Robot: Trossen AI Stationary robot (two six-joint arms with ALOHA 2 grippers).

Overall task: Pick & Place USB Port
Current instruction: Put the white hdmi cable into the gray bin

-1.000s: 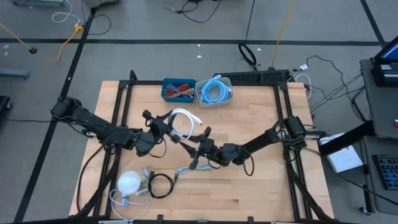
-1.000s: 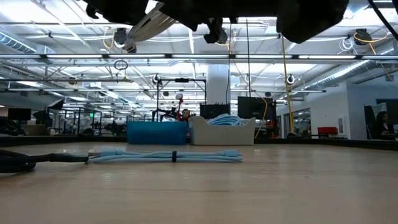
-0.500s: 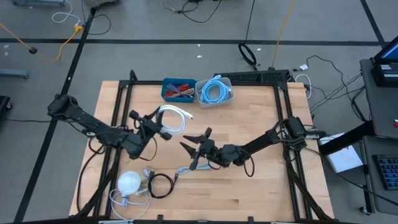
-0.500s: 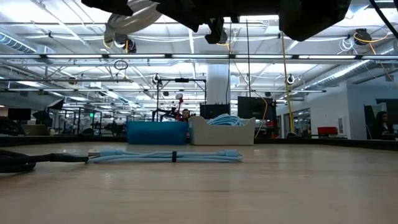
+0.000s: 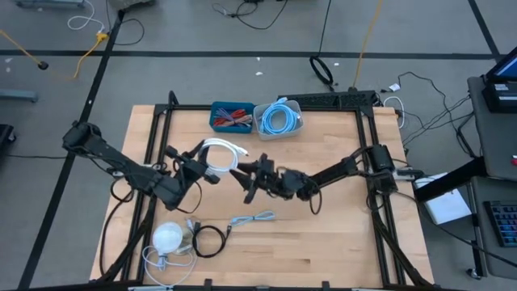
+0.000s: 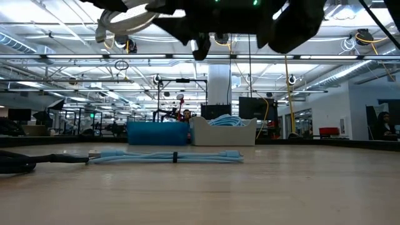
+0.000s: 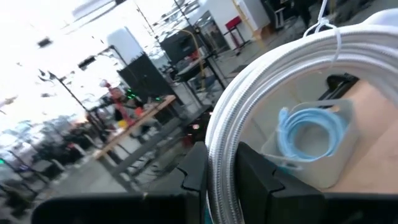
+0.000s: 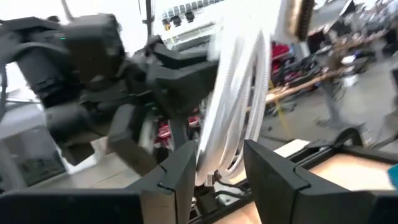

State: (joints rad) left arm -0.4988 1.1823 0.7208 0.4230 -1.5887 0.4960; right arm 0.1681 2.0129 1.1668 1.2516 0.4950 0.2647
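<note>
While the left jaws (image 5: 203, 167) stay clenched on the white coiled cable (image 5: 223, 152), lifted off the desk (image 5: 339, 242), the right jaws (image 5: 245, 179) have moved sideways and seemingly stand parted around the coil's near edge, suggesting a handover is starting.

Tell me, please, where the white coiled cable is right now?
In the high view, the white coiled cable hangs above the table's middle, clamped by the left gripper, with the right gripper beside it.
</note>
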